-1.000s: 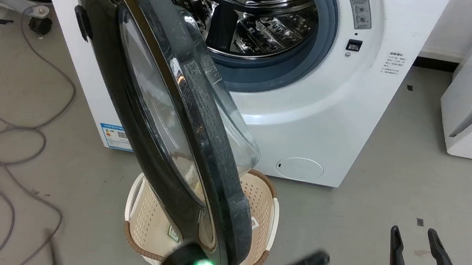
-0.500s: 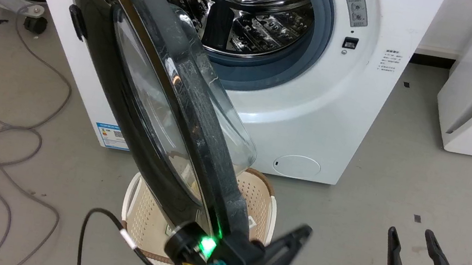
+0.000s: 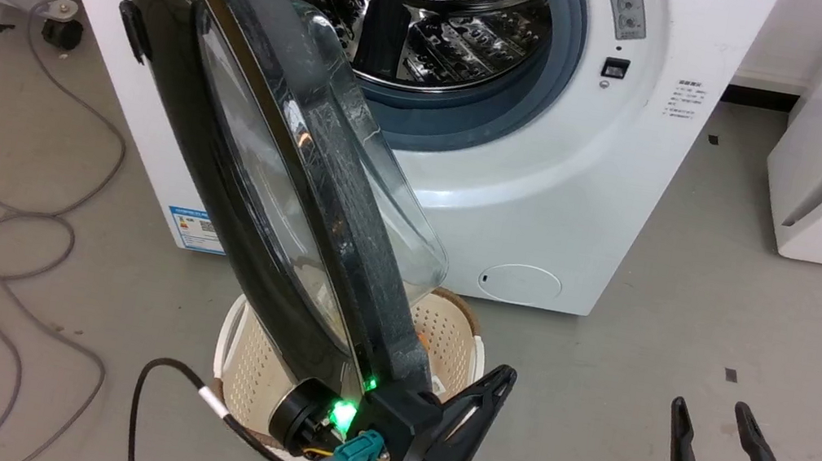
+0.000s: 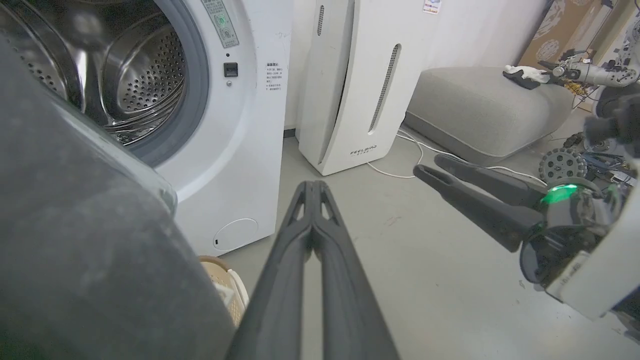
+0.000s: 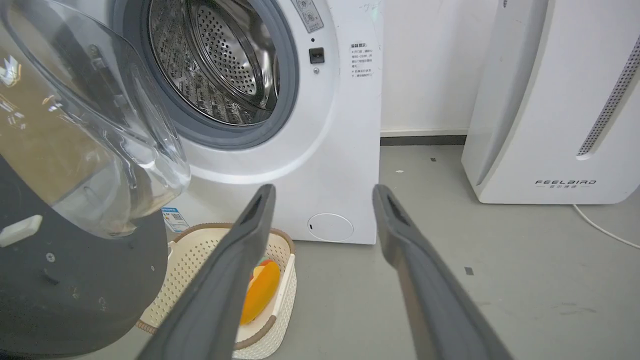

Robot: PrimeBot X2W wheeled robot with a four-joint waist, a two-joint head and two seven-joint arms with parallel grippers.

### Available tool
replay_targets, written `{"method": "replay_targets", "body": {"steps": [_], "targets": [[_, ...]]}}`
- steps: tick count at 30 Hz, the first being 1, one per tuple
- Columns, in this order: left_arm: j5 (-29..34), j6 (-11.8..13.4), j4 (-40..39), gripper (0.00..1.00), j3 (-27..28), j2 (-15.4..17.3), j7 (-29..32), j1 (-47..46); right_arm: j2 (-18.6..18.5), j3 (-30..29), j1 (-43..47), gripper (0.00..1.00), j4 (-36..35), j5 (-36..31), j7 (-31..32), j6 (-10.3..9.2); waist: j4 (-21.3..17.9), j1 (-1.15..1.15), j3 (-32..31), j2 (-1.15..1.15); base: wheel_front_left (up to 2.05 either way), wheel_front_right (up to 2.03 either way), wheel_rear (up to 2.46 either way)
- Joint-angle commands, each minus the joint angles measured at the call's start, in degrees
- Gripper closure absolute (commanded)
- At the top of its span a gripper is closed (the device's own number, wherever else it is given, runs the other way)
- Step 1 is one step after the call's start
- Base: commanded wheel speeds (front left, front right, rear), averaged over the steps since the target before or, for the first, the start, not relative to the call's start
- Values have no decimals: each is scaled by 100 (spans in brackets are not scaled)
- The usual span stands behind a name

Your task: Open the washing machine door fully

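Beside the washing machine door point(image 3: 178, 86), your left tool point(image 4: 312, 187) is sitting pinched together, gripping nothing; your right tool point(image 3: 710, 407) is hanging spread, empty. That door is standing partway open from the washing machine point(image 3: 547, 203), over a basket point(image 3: 448, 331).

We see the large round black washing machine door point(image 3: 264, 166) as glossy and mirror-like on its outer face, while its thick edge band looks matt, dark grey and scuffed. Its bulging bowl window point(image 5: 100, 130) is clear, smooth glass. The big white washing machine point(image 3: 574, 190) has a smooth, faintly shiny front. Its perforated steel drum point(image 3: 413, 8) is polished bright and ringed by a matt grey-blue rubber seal point(image 3: 478, 121). The cream perforated basket point(image 5: 192, 257) looks like plastic, with a brown woven-looking rim. The left gripper point(image 4: 312, 187) and right gripper point(image 5: 322, 192) look like matt dark plastic. The grey floor point(image 3: 693, 325) is smooth and dull.
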Motion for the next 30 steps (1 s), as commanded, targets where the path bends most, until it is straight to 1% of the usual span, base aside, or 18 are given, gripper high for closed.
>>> {"method": "replay_targets", "body": {"steps": [1,5,11,20,30], "targets": [[6,65,-70,100,39,25,-2,59,23,13,-60,0,20,31,-24,3,7,0,4,0,0,0,0],[10,195,-216,100,70,85,56,198,23,24,-86,0,39,31,-23,3,21,0,1,0,0,0,0],[-58,267,-424,100,80,168,156,385,23,-11,-76,0,44,43,-38,3,81,0,16,0,0,0,0],[-23,528,-712,100,154,350,245,709,23,-41,-37,0,83,47,-47,3,217,0,-16,0,0,0,0],[39,702,-1204,100,205,604,202,1062,23,-115,76,0,81,19,7,3,583,0,-150,0,0,0,0]]}}
